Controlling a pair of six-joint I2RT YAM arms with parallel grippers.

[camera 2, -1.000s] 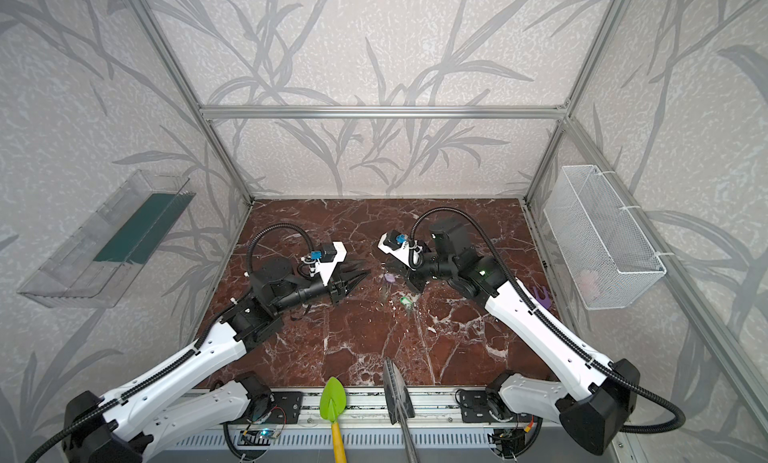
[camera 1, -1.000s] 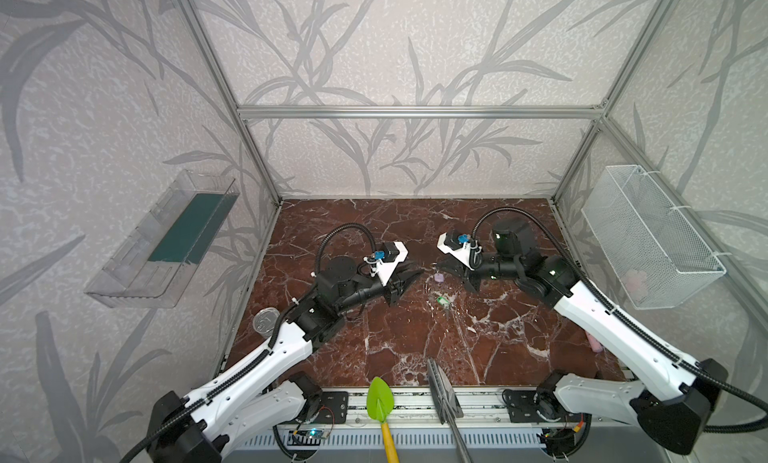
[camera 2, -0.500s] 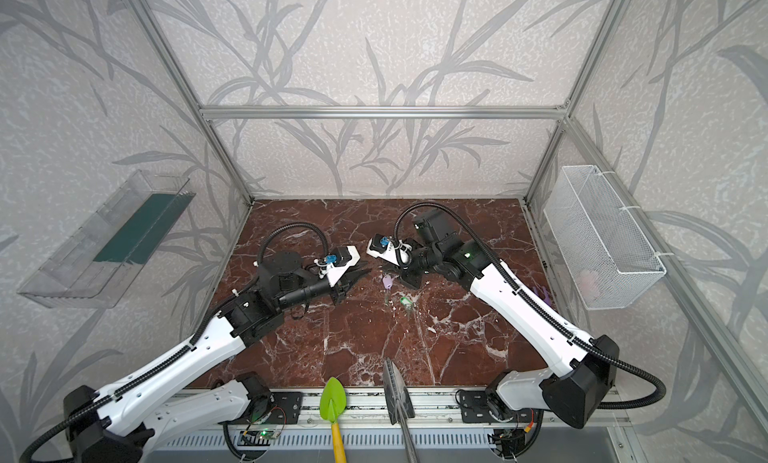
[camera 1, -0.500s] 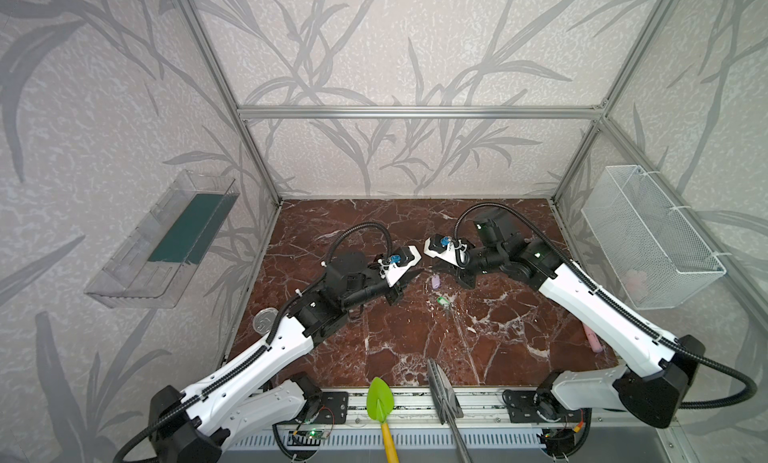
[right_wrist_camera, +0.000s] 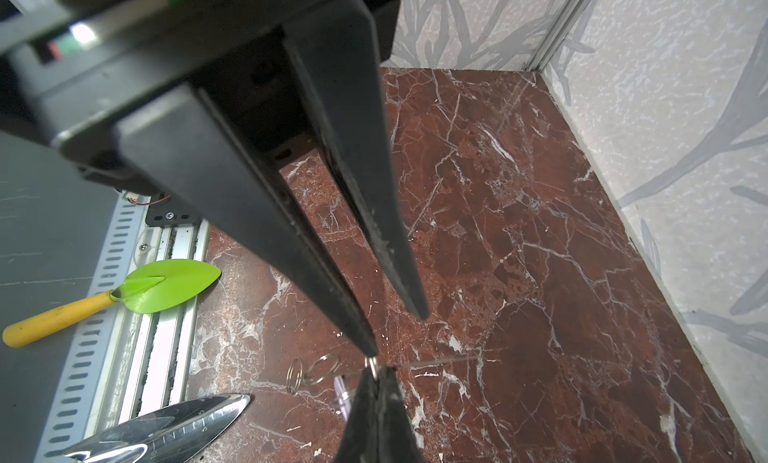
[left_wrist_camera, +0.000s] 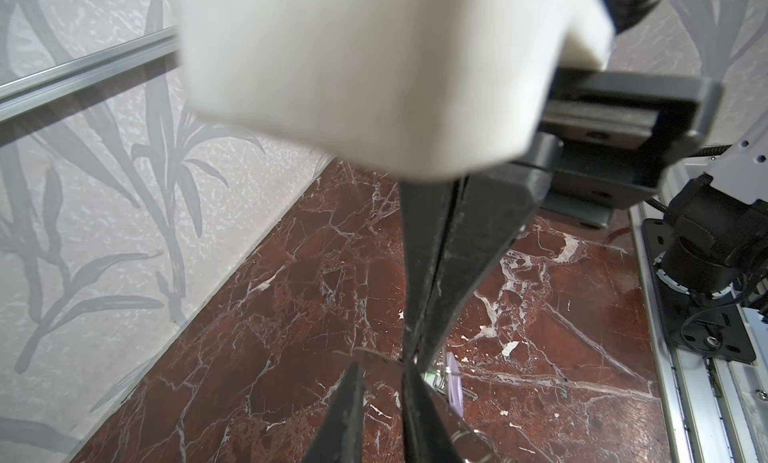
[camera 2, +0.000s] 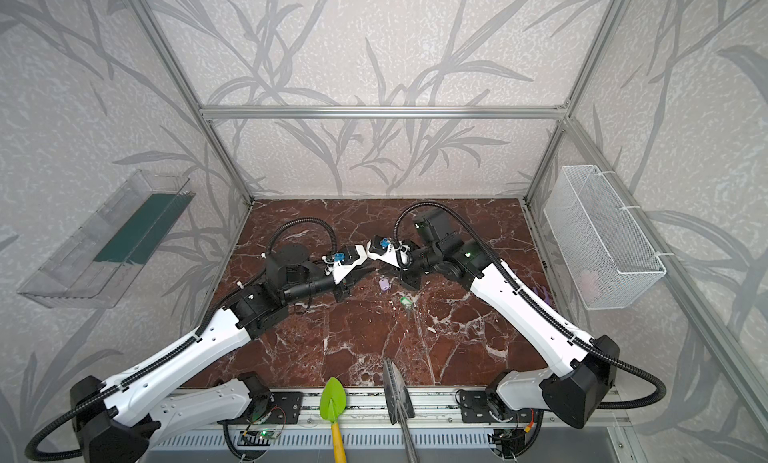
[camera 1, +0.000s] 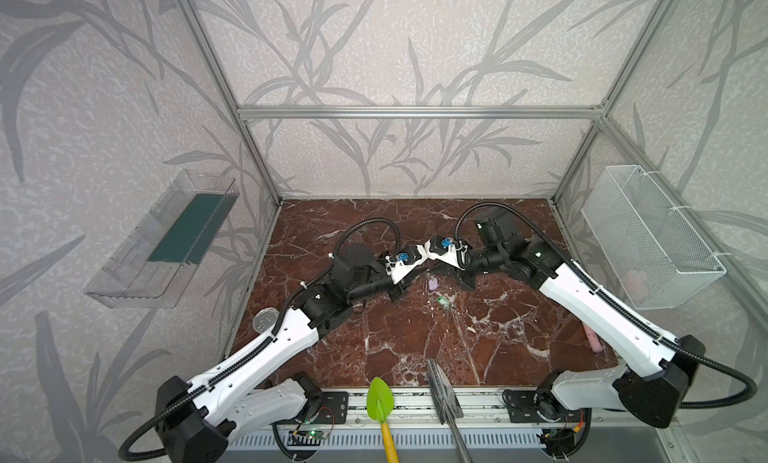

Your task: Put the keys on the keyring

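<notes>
Keyring (right_wrist_camera: 372,363): we see its thin wire loop pinched in the right hand (right_wrist_camera: 376,375), fingers pressed together, raised above the bench (camera 1: 395,340). Left hand (right_wrist_camera: 398,331) meets it tip to tip, fingers slightly spread, one tip at the loop. Lilac key (camera 1: 433,283) hangs from the loop, green key (camera 1: 441,301) lies on the bench just below.

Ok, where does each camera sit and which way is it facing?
Top views: high at front, looking down at marble floor; both arms.
Left wrist: on left arm, past left end effector toward right end effector, lilac key.
Right wrist: on right arm, toward left end effector, green trowel.
Shared: both wrist views show both end effectors.
</notes>
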